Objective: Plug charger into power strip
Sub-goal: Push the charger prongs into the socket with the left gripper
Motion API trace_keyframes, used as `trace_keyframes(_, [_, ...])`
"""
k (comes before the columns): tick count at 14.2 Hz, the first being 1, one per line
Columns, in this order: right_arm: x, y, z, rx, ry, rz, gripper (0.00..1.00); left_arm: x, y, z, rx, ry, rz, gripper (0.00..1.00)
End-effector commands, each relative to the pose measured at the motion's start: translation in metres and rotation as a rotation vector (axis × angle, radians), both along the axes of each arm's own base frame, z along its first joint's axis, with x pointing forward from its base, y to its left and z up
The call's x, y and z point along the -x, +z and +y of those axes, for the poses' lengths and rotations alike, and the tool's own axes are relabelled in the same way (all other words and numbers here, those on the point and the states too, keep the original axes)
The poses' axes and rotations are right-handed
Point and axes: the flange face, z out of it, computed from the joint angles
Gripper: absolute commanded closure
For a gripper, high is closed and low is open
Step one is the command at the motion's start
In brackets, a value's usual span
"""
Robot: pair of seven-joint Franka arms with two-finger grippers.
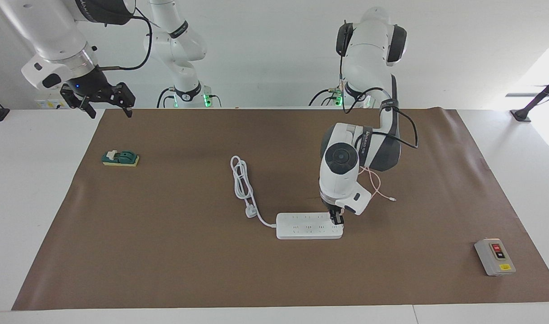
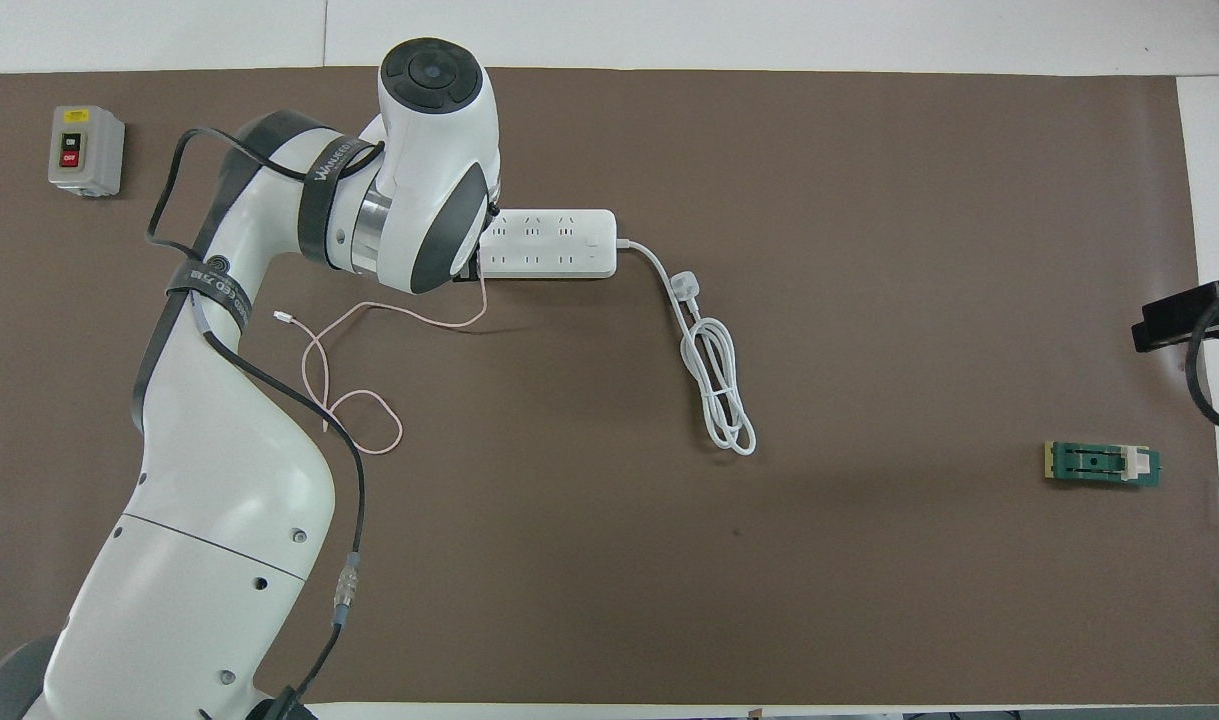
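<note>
1. Facing view puts the charger (image 1: 340, 210) between the fingertips of the left gripper (image 1: 336, 219), pinched tight, right at the strip (image 1: 309, 225); only a sliver of pink shows under the wrist, so whether its pins have entered a socket cannot be told.
2. The strip lies flat near the middle of the mat (image 1: 166, 252), and the gripper stands on its end toward the left arm. In the overhead view that end is hidden under the wrist, at 9 o'clock of the strip (image 2: 554, 244).
3. The pink cable (image 2: 354, 400) trails from the gripper toward 7 o'clock in the overhead view, slack and looped on the mat.
4. Step in hand, as I judge it: insertion. The next move calls for a straight downward press with the pins lined up, then release; a tilt could jam the pins or shove the strip.
5. The strip's cord (image 1: 242, 184) and plug (image 1: 251, 211) lie coiled off its other end.
6. The right gripper (image 1: 106, 108) waits with jaws wide, over the mat's edge at the right arm's end.
</note>
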Motion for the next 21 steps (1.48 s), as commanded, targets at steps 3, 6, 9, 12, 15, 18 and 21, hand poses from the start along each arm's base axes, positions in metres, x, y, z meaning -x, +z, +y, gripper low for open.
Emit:
trace_keyframes(3, [0.006, 0.001, -0.002, 0.012, -0.014, -0.001, 0.0, 0.002, -0.008, -0.003, -0.017, -0.007, -0.017, 1.0])
trace_keyframes(6, [0.006, 0.001, -0.001, 0.012, -0.013, -0.001, 0.0, 0.003, -0.008, -0.005, -0.014, -0.008, -0.018, 1.0])
trace_keyframes(9, [0.006, 0.001, -0.001, 0.012, -0.013, -0.001, 0.0, 0.003, -0.009, -0.005, -0.016, -0.01, -0.018, 1.0])
trace_keyframes(12, [0.006, 0.001, -0.001, 0.012, -0.013, -0.001, 0.0, 0.003, -0.018, -0.005, -0.011, -0.02, -0.023, 1.0])
trace_keyframes(15, [0.006, 0.001, -0.002, 0.012, -0.014, -0.001, 0.0, 0.005, -0.027, -0.004, -0.005, -0.025, -0.025, 1.0])
trace_keyframes(18, [0.006, 0.001, -0.001, 0.012, -0.013, -0.001, 0.0, 0.009, -0.036, -0.003, 0.01, -0.051, -0.028, 1.0])
trace_keyframes(21, [0.006, 0.001, -0.001, 0.012, -0.013, -0.001, 0.0, 0.011, -0.042, -0.002, 0.027, -0.064, -0.023, 1.0])
